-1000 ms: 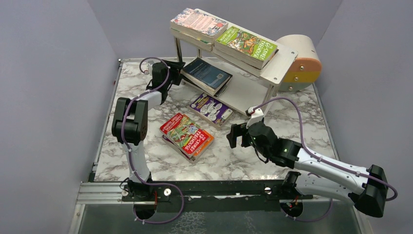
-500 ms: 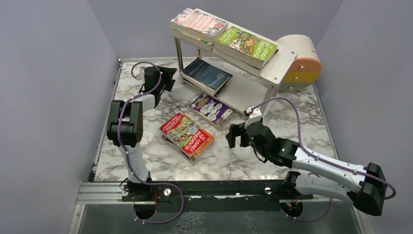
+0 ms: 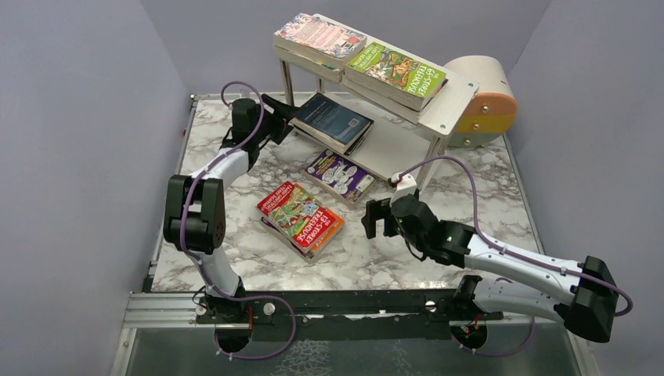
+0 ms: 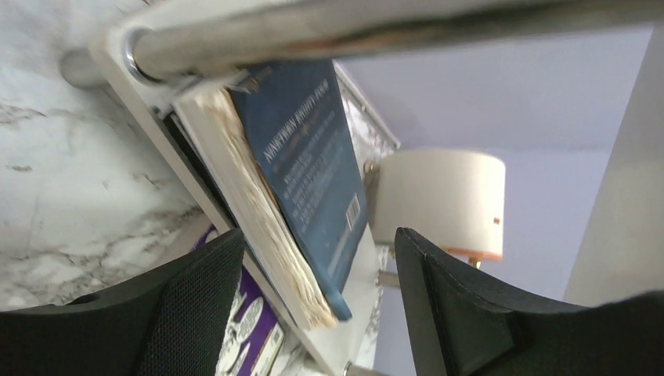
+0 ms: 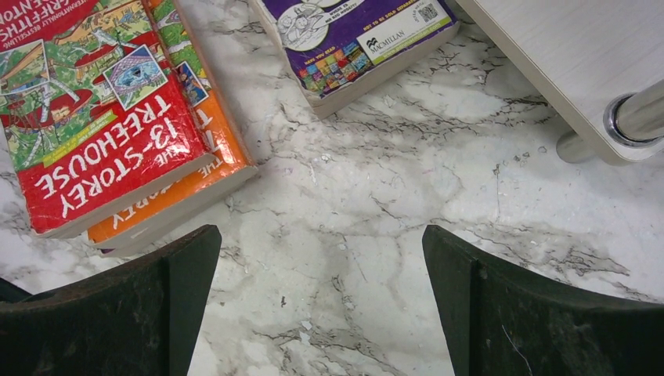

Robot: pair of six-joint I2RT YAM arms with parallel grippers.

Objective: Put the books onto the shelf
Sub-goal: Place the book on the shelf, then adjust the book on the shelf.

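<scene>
Top external view: the small two-tier shelf of pale wood boards on thin metal legs [image 3: 448, 100] stands at the upper middle of the frame. A pink-patterned paperback [image 3: 319, 33] and a green paperback stack [image 3: 395, 72] lie flat on its top board, and a dark blue paperback [image 3: 333, 119] tops a small pile on the lower board. The left gripper [image 3: 282, 119] is held well above the table, just beside that pile's left edge. On the white marbled table [image 3: 235, 258] a purple cartoon paperback [image 3: 339, 174] lies just in front of the shelf and a red-covered stack of paperbacks [image 3: 300, 215] lies at centre. The right gripper [image 3: 374, 219] hovers to the right of the stack. Left wrist view: the jaws stand apart with nothing clamped. The dark blue paperback's pale page edge lies just beyond them along the lower board's edge, under a shiny metal rail [image 4: 352, 27]. Probably this pile is being settled, so a gentle, level push on the page edge, kept clear of the rail, should square it on the board. Right wrist view: the jaws are spread wide over bare marble, empty, with the red cover at upper left and the purple one at the top, both yet to be shelved.
</scene>
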